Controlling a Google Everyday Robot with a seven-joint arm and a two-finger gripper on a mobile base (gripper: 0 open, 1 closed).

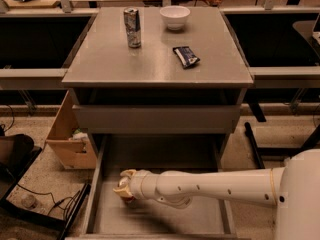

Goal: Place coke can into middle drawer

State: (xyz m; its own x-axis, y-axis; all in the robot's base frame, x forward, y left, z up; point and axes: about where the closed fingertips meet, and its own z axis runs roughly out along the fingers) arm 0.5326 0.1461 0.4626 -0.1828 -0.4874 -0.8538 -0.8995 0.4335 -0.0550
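The middle drawer [200,216] is pulled open below the cabinet, showing its flat grey floor and low side walls. My gripper [125,186] reaches in from the right on the white arm and sits over the drawer's left part. It is shut on the coke can [128,199]. The can's silver top shows between the tan fingers, and a small red piece under them, low near the drawer floor. I cannot tell whether the can touches the floor.
On the cabinet top [160,69] stand a tall slim silver-and-blue can [132,28], a white bowl [175,17] and a dark snack packet [186,56]. A closed drawer front [157,119] sits above the open drawer. A cardboard box [70,141] stands on the floor at left.
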